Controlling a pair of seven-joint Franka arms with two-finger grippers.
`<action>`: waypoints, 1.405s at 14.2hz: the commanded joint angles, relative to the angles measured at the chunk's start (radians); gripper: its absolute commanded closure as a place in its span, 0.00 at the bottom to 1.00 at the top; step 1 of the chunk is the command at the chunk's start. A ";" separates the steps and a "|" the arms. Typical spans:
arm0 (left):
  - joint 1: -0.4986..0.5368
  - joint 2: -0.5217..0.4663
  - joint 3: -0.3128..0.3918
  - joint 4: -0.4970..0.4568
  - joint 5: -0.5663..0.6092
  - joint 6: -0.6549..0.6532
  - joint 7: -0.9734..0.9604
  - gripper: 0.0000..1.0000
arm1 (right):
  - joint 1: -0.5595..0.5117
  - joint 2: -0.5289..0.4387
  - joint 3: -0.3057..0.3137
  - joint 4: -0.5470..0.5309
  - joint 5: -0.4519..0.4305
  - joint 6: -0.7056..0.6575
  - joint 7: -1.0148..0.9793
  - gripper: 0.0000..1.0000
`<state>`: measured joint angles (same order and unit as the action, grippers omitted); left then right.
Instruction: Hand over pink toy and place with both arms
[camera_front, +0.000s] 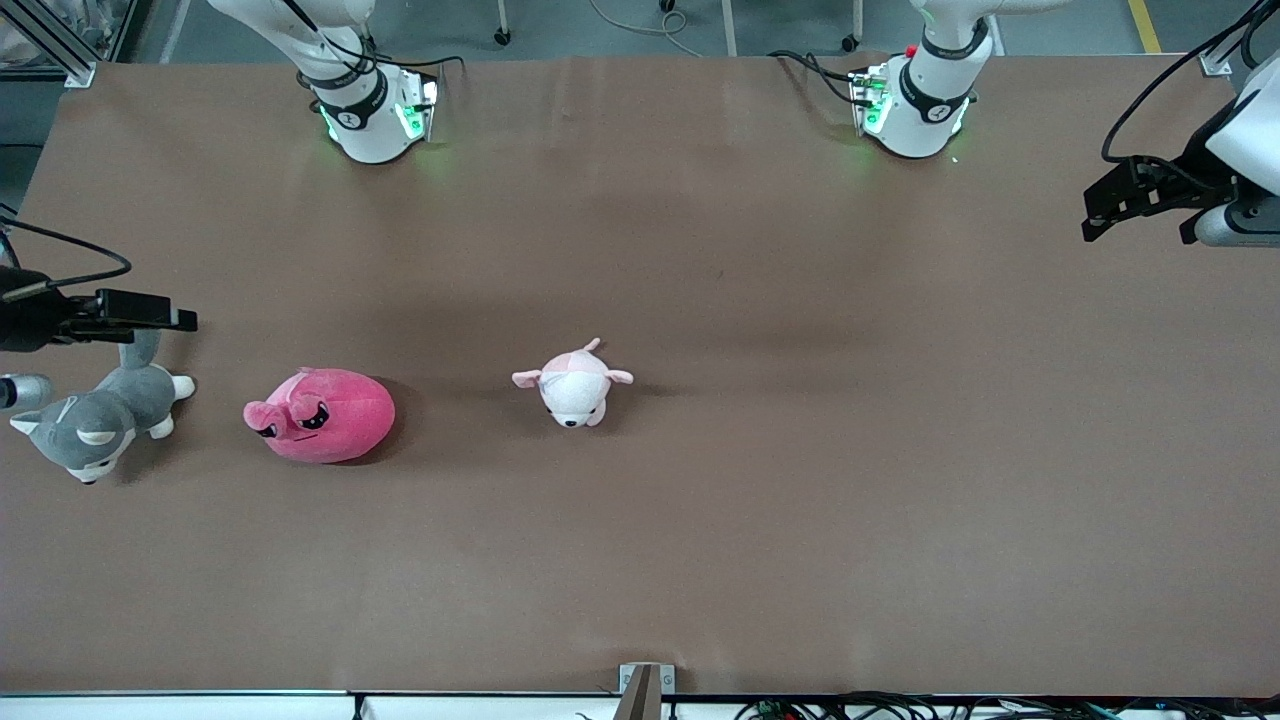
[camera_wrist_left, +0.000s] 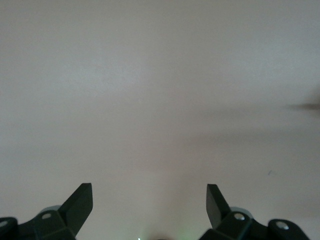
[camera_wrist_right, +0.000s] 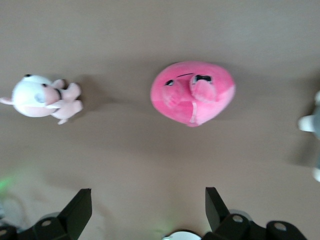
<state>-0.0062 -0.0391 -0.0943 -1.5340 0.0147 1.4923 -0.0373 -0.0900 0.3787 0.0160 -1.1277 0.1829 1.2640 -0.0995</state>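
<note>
The pink toy (camera_front: 325, 415) is a round hot-pink plush with black angry eyes. It lies on the brown table toward the right arm's end and also shows in the right wrist view (camera_wrist_right: 192, 92). My right gripper (camera_front: 170, 320) is open and empty, up over the table at that end, above the husky and apart from the pink toy. Its own view shows its jaws spread wide (camera_wrist_right: 148, 195). My left gripper (camera_front: 1105, 215) is open and empty, up over the left arm's end of the table. Its view (camera_wrist_left: 150, 192) shows only bare table.
A grey-and-white plush husky (camera_front: 95, 420) lies beside the pink toy, at the right arm's end; its paws show in the right wrist view (camera_wrist_right: 311, 125). A small pale pink-and-white plush animal (camera_front: 575, 385) lies near the table's middle, also in the right wrist view (camera_wrist_right: 42, 97).
</note>
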 joint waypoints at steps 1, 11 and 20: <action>-0.001 -0.031 0.001 -0.028 -0.016 0.016 -0.007 0.00 | 0.009 -0.011 -0.004 0.014 -0.083 0.052 0.009 0.00; 0.000 -0.035 0.002 -0.020 -0.019 0.014 -0.007 0.00 | -0.002 -0.075 0.001 -0.007 -0.243 0.201 0.057 0.00; 0.005 -0.035 0.002 -0.021 -0.021 0.013 -0.009 0.00 | -0.008 -0.317 0.001 -0.340 -0.229 0.379 0.061 0.00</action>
<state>-0.0047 -0.0506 -0.0929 -1.5353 0.0099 1.4927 -0.0385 -0.0919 0.1413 0.0058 -1.3669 -0.0297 1.6124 -0.0604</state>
